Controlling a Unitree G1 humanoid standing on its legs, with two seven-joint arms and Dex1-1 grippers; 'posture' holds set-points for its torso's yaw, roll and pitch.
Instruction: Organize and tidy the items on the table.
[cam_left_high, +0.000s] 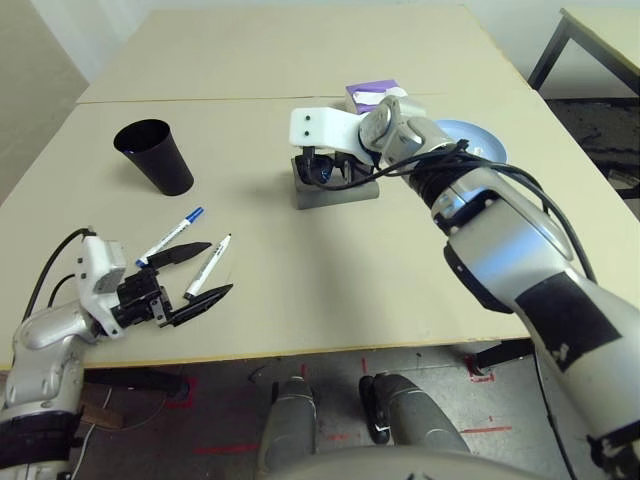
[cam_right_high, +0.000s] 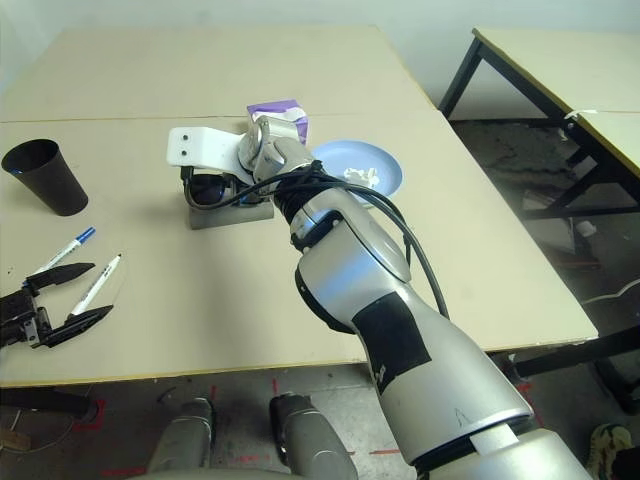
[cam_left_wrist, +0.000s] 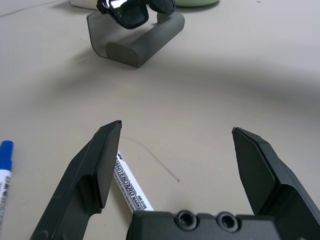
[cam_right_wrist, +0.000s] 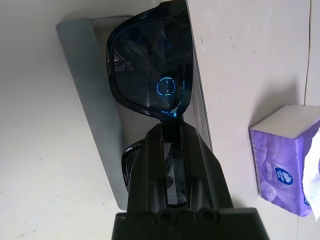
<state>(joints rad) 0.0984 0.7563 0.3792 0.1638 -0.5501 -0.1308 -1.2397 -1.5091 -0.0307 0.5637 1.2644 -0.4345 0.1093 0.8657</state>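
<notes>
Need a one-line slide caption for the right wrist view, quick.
Right gripper, jaws shut on the black sunglasses, holds them over the open grey glasses case; purple tissue pack beside.

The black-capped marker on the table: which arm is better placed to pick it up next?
The left. Its open claw sits right at the black-capped marker, while the right claw is shut on the sunglasses over the glasses case.

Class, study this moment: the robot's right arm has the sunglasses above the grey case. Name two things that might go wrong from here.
1. The right gripper pinches the black sunglasses only at the bridge, so they might twist or slip before settling into the open grey glasses case.
2. The left gripper waits open right by the black-capped marker; its fingers may nudge the pen and send it rolling.
</notes>
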